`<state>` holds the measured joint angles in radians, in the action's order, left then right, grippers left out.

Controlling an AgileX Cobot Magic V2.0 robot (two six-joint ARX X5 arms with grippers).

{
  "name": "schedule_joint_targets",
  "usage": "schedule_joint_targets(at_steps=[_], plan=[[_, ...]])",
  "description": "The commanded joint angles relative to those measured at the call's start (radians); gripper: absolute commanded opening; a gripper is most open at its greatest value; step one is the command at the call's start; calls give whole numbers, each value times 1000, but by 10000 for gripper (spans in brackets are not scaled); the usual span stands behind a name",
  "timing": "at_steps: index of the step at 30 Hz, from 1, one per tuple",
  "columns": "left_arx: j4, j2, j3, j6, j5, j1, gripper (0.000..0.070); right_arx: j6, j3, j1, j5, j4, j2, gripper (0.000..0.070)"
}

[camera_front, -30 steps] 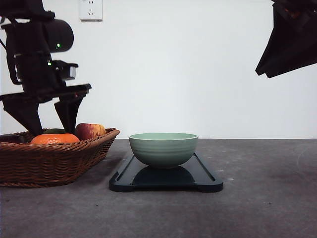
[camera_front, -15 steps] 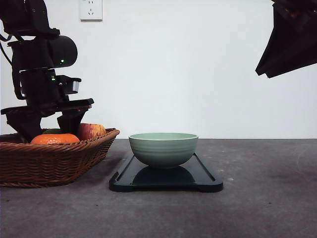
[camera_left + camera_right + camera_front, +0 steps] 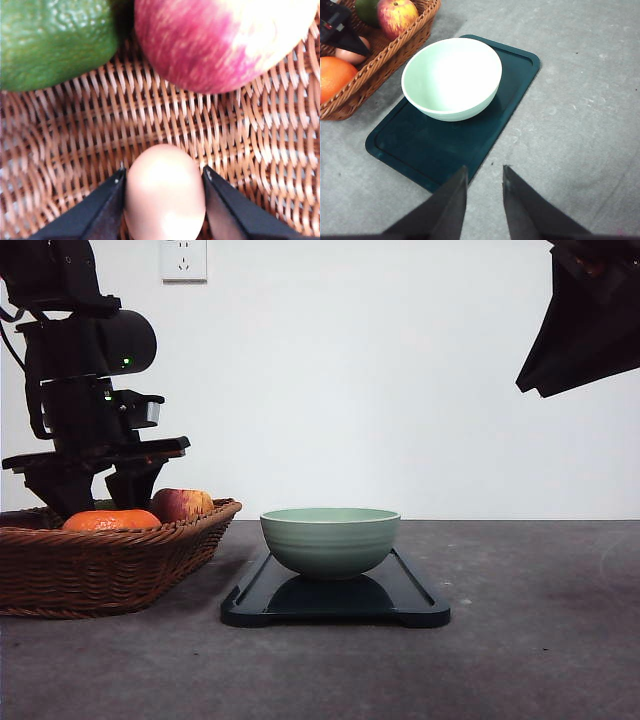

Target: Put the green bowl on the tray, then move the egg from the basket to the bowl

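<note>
The egg (image 3: 165, 200) lies on the wicker floor of the basket (image 3: 175, 125), and my left gripper (image 3: 164, 174) is shut on it, one dark finger against each side. In the front view the left gripper (image 3: 95, 495) reaches down into the basket (image 3: 100, 570) behind the fruit. The green bowl (image 3: 330, 540) stands upright on the dark tray (image 3: 400, 590), right of the basket. The right wrist view looks down on the bowl (image 3: 451, 77), the tray (image 3: 445, 145) and the egg (image 3: 349, 55). My right gripper (image 3: 484, 170) hangs high above the tray's near edge, slightly open and holding nothing.
A red-yellow apple (image 3: 182, 504), an orange (image 3: 110, 521) and a green fruit (image 3: 50, 40) share the basket with the egg. The apple (image 3: 225, 40) lies just beyond the egg. My right arm (image 3: 585, 315) is raised at the upper right. A wall socket (image 3: 183, 259) is behind.
My left gripper has sunk into the basket, and its fingers have drawn closer together. The bowl, tray and right arm stay where they were.
</note>
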<state>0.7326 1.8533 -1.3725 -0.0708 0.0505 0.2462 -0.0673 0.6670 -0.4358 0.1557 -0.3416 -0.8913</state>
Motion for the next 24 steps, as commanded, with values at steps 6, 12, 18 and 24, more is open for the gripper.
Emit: schedule_joint_targets(at_steps=[6,12,18,24], plan=[[7,-101,-40,-3,2,3,218,-4,4,-6,-3,2,-8,136],[-34,-211,-41,-38,28,45,218,-3,4,-6,-3,2,-8,136],[-211,-245,-40,-49,92,120,218,-3,4,-6,-3,2,-8,136],[-341,-210,-40,-63,115,212,219,-3,4,-6,-3,0,-8,136]])
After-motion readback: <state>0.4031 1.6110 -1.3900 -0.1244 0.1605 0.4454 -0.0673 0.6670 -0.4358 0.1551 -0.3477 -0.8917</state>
